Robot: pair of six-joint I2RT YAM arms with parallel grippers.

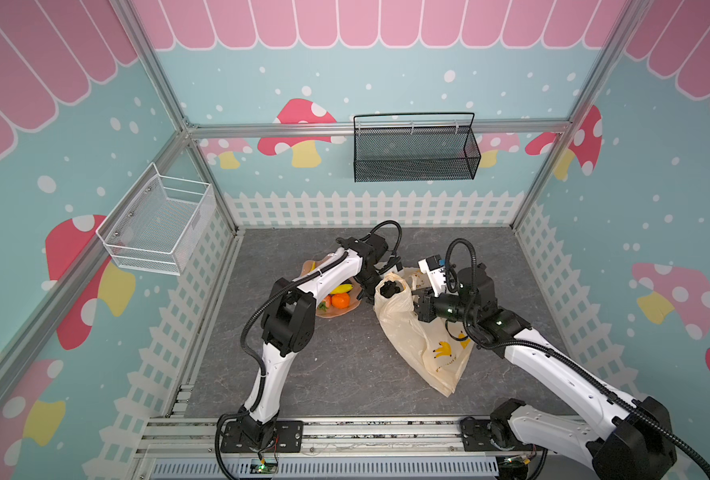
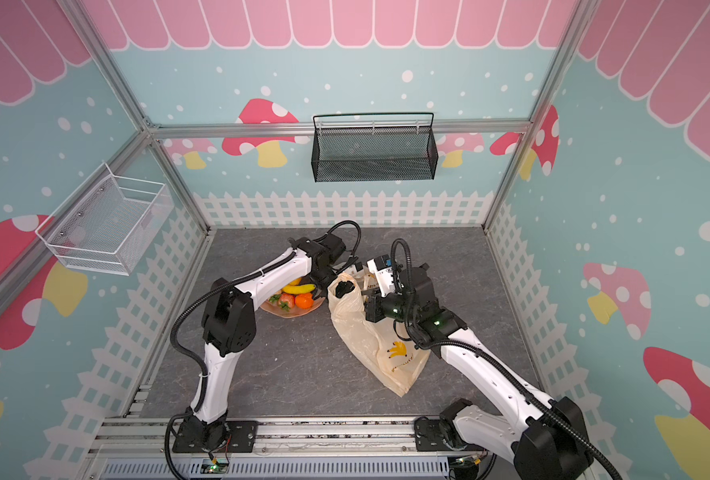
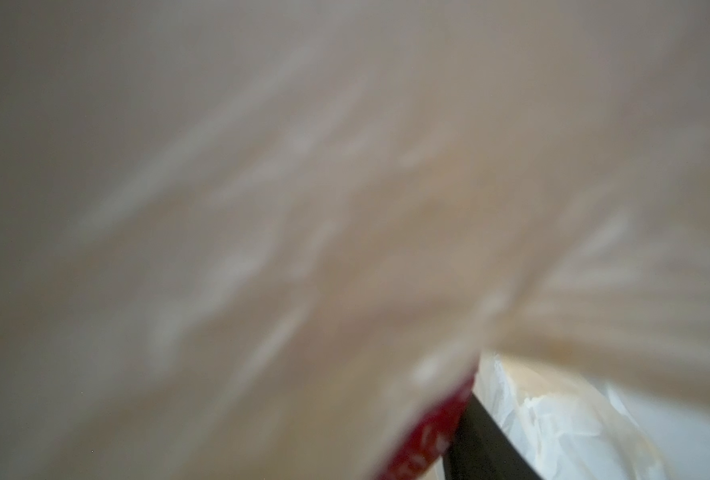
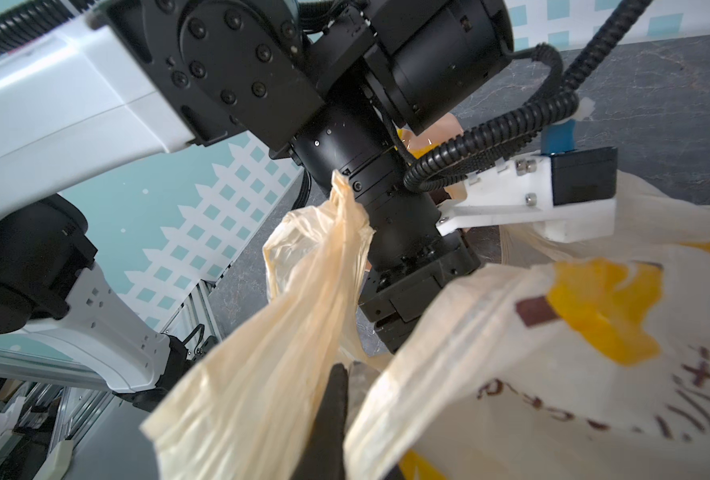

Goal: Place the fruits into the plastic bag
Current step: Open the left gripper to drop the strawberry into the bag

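We record the right gripper (image 4: 343, 382) pinching the thin cream banana-printed plastic bag (image 1: 424, 345); left gripper (image 1: 390, 288) inside it, partly open and opening.

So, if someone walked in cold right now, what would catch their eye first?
The cream plastic bag mid-table, its mouth lifted, with the left tool dipped into the opening and the right tool pinching its edge. Left of it in both top views, a yellow banana, an orange and red strawberries sit in the pink dish.
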